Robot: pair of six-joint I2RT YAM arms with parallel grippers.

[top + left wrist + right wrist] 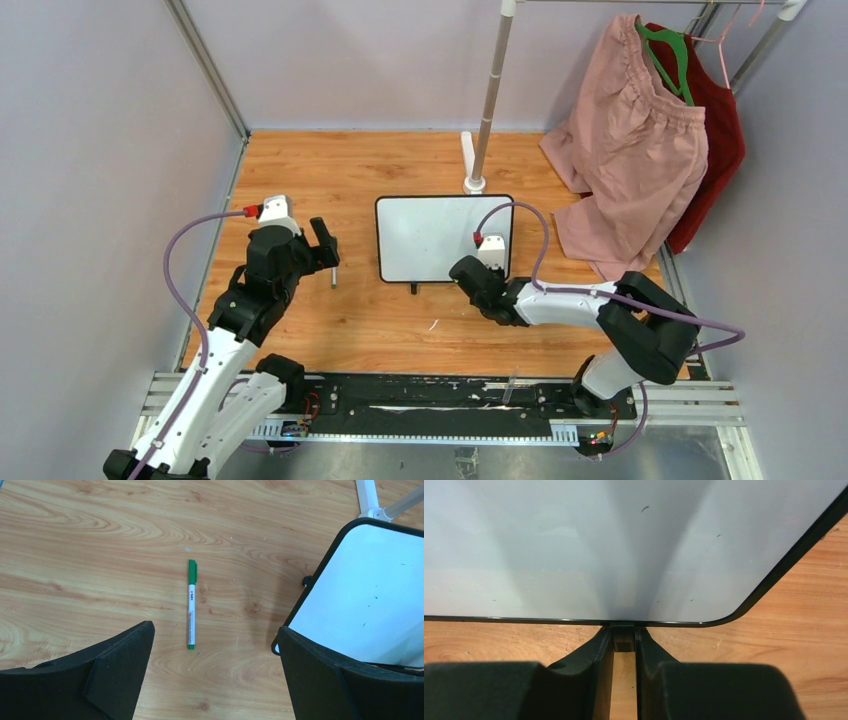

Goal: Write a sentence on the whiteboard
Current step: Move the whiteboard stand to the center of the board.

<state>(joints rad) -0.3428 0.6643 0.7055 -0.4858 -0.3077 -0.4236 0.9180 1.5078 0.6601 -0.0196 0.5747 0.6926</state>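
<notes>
From the top camera, the whiteboard (pixel 440 235) sat near the middle of the wooden table (pixel 340 170), its white face plain. The left gripper (pixel 325 245) hung just left of the board, over a green marker (pixel 334 276) lying on the wood. The right gripper (pixel 468 272) met the board's near edge toward its right corner. Behind the board stood a white rack pole (pixel 488 110), with pink shorts (pixel 630 150) and a red garment (pixel 718 130) hanging at the far right.

In the left wrist camera, the left gripper (pixel 215 627) was spread wide and held nothing. The marker (pixel 191 605) lay flat between its fingers (pixel 120 670), touching neither, and the whiteboard (pixel 370 590) lay off to the right.

In the right wrist camera, the right gripper (pixel 624 642) was nearly closed, pinching a small black foot (pixel 624 639) on the edge of the whiteboard (pixel 574 555), which bore only a few faint specks.
</notes>
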